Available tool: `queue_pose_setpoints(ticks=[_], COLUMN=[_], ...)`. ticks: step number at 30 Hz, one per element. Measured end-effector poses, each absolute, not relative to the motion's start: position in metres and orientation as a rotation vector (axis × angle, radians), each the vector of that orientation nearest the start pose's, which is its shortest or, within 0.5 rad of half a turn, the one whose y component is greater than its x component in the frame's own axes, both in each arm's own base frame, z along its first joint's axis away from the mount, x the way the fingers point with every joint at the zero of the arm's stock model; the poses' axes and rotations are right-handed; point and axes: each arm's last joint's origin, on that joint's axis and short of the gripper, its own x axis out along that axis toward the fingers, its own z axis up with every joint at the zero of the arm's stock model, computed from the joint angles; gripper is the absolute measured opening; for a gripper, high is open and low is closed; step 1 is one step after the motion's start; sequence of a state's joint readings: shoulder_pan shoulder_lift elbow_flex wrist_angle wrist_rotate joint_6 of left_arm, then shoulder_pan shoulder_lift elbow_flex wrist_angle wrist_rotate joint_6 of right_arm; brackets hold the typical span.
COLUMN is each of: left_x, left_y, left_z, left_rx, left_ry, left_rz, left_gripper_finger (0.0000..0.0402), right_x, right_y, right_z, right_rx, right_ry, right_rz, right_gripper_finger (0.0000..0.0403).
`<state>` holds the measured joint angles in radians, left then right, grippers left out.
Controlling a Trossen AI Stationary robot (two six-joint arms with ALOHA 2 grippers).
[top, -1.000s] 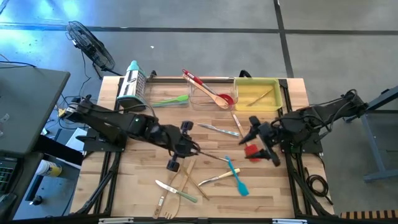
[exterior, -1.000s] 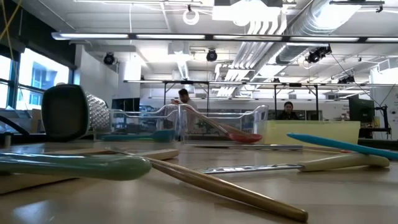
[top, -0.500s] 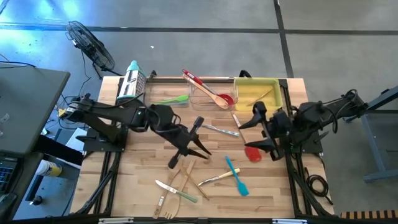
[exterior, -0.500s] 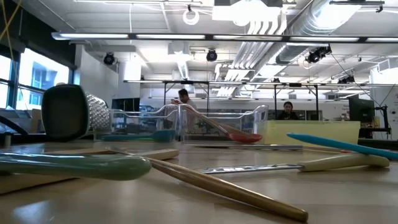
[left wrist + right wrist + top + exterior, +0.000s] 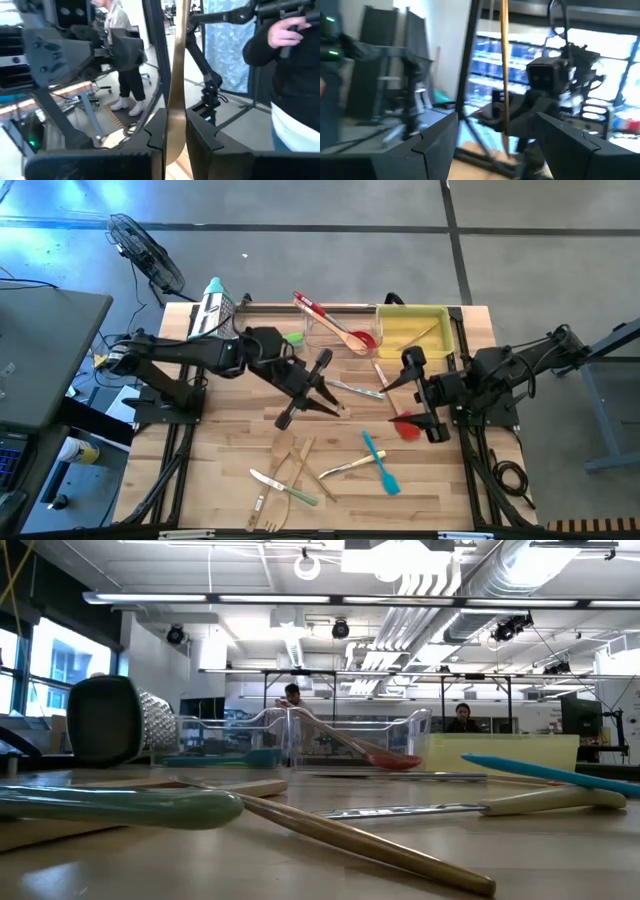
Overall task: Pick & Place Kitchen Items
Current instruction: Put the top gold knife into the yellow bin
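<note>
Left gripper (image 5: 312, 385) is up off the table, fingers pinched on a wooden utensil (image 5: 176, 80) that stands tall between them, the arm stretched high toward table centre, clear tray (image 5: 335, 330) just beyond it. That grip looks near one end, so a quick swing could let the utensil pivot or slip onto the scattered utensils below. Over to the right gripper (image 5: 412, 395): fingers spread, a thin wooden stick (image 5: 504, 65) showing between them, whether gripped I cannot tell; a red spatula (image 5: 404, 425) lies right beside it, yellow tray (image 5: 412, 314) just behind.
</note>
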<state>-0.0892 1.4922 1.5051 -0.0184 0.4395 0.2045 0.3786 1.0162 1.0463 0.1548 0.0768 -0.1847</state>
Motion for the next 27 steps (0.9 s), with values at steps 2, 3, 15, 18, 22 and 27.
queue_pose_setpoints(ticks=[2,3,15,18,22,27], left_x=[0.339,0.340,0.367,0.368,0.370,0.370], left_y=[-0.038,-0.037,-0.024,-0.025,-0.024,-0.024], left_z=[0.428,0.427,0.406,0.404,0.403,0.402], left_rx=[0.192,0.181,0.093,0.084,0.089,0.093], left_ry=[-0.054,-0.046,0.000,0.009,0.012,0.015], left_rz=[-0.514,-0.509,-0.378,-0.397,-0.390,-0.387], left_gripper_finger=[0.0035,0.0035,0.0035,0.0035,0.0035,0.0035], right_x=[0.206,0.208,0.234,0.239,0.242,0.243], right_y=[0.078,0.078,0.061,0.061,0.057,0.053], right_z=[0.413,0.412,0.402,0.399,0.398,0.399], right_rx=[-0.173,-0.184,-0.190,-0.199,-0.201,-0.203], right_ry=[-0.210,-0.211,-0.171,-0.167,-0.166,-0.174], right_rz=[0.240,0.219,0.045,0.097,0.108,0.135], right_gripper_finger=[0.0252,0.0252,0.0252,0.0252,0.0252,0.0252])
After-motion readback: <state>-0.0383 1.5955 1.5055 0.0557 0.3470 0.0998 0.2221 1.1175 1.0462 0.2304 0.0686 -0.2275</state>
